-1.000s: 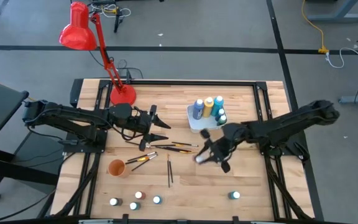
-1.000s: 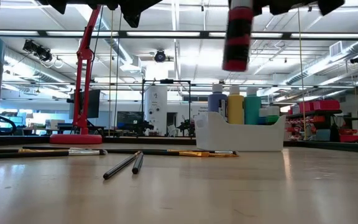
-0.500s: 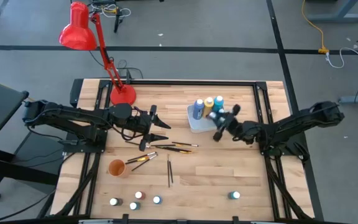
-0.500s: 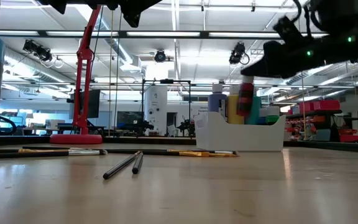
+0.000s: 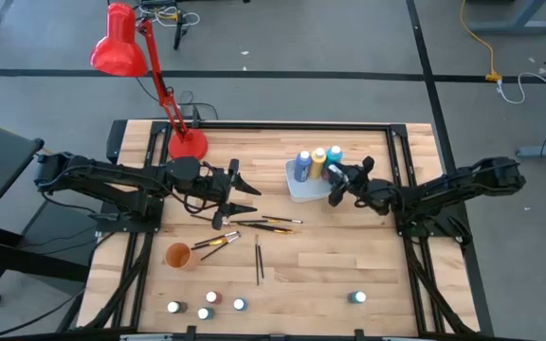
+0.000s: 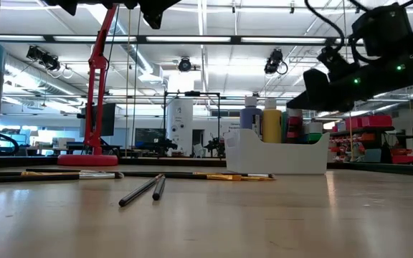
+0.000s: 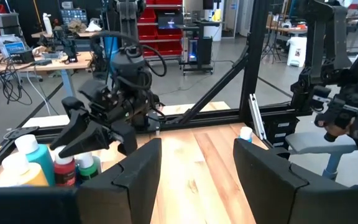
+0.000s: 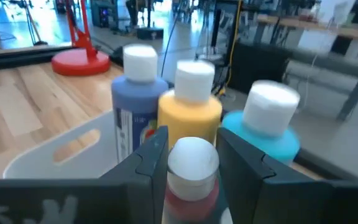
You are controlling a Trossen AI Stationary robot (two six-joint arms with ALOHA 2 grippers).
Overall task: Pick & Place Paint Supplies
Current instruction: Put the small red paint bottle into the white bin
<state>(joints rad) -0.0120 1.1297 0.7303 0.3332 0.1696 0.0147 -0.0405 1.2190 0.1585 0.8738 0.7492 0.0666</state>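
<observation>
The white tray point(image 5: 297, 190) at the table's far middle holds a blue bottle point(image 5: 302, 166), a yellow one point(image 5: 318, 159) and a teal one point(image 5: 335, 154), all upright. My right gripper point(image 5: 335, 187) reaches level to the tray from the table's right and is shut on a red, white-capped bottle point(image 8: 192, 186) beside them. My left gripper point(image 5: 246, 190) hangs open above the table's left middle, nothing between its fingers point(image 7: 135, 177). Thin brushes point(image 5: 265, 223) lie flat on the wood near it. My right gripper pinches the red bottle at its white cap point(image 8: 192, 160) between the two fingers, one on each side. The fingers come nearly level from the table's right. The bottle stands upright with its lower part point(image 6: 293, 126) inside the tray; the tray wall hides its base.
A red desk lamp point(image 5: 186, 142) stands at the far left. An orange cup point(image 5: 177, 255) sits near left, with more brushes point(image 5: 259, 260) beside it. Several small bottles point(image 5: 207, 303) line the near edge, and a teal one point(image 5: 357, 297) stands near right.
My right gripper has carried the red bottle from above the table's middle toward the far right, down to the tray. It has turned from pointing near-left to pointing far-left. The bottle, briefly tilted, now stands upright among the other bottles.
</observation>
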